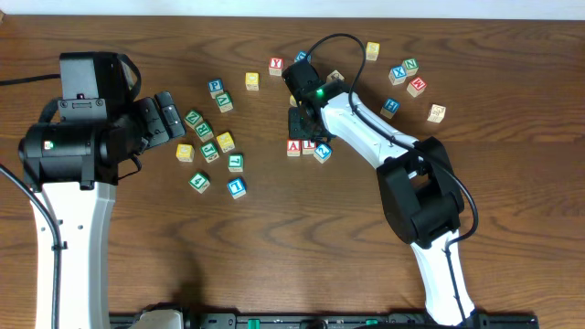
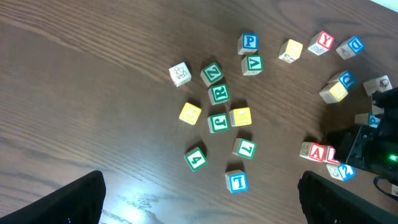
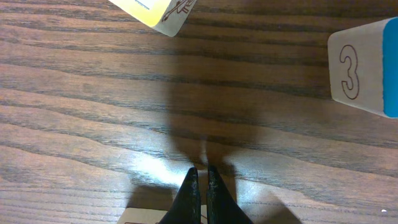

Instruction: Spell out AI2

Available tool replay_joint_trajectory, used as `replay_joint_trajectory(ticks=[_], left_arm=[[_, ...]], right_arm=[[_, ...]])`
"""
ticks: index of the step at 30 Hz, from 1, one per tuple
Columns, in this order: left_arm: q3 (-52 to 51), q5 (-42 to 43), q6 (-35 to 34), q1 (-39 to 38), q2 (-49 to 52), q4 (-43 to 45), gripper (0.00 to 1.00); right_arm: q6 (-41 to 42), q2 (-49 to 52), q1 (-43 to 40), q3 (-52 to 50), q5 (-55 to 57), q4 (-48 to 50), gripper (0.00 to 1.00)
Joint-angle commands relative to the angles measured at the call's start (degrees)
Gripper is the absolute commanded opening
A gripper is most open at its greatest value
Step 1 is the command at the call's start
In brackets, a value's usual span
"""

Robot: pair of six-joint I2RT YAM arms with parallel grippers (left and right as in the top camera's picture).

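Three cubes lie close together near the table's middle: the red "A" cube [image 1: 293, 146] [image 2: 317, 151], the red "I" cube [image 1: 309, 144] partly under the right arm, and the blue "2" cube [image 1: 322, 153] [image 2: 344, 172], turned askew at the row's right end. My right gripper [image 1: 302, 128] [image 3: 202, 183] is shut with nothing in it, tips low over bare wood just behind this row; a pale cube edge [image 3: 146, 218] shows under its fingers. My left gripper [image 1: 169, 114] [image 2: 202, 199] hangs wide open and empty above the left cluster.
Green, yellow and blue cubes [image 2: 217, 93] lie scattered on the left, with a blue cube [image 1: 237, 187] [image 2: 238, 182] nearest the front. More cubes sit behind the right arm, one marked "3" [image 3: 360, 68], and a group at the right [image 1: 409, 78].
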Motion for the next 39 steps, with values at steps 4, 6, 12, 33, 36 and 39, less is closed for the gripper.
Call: replay_joint_trajectory(ticks=[4, 6, 12, 33, 36, 39], left_arm=[[-0.22, -0.70, 0.96, 0.20, 0.48, -0.17, 0.98], [-0.22, -0.70, 0.96, 0.20, 0.48, -0.17, 0.98], [-0.22, -0.70, 0.96, 0.20, 0.50, -0.17, 0.98], [-0.22, -0.70, 0.98, 0.20, 0.50, -0.17, 0.98], [-0.22, -0.70, 0.96, 0.20, 0.50, -0.17, 0.98], [-0.22, -0.70, 0.96, 0.20, 0.50, -0.17, 0.98]], right_arm=[[0.68, 0.79, 0.98, 0.94, -0.35, -0.37, 0.01], [0.68, 0.79, 0.98, 0.94, -0.50, -0.44, 0.01], [0.68, 0.79, 0.98, 0.94, -0.55, -0.46, 0.01], [-0.87, -1.75, -1.16, 8.44, 0.11, -5.18, 0.01], [-1.11, -2.16, -1.36, 8.57, 0.42, -7.58, 0.01], [-1.07, -2.16, -1.81, 8.33, 1.01, -11.15, 0.01]])
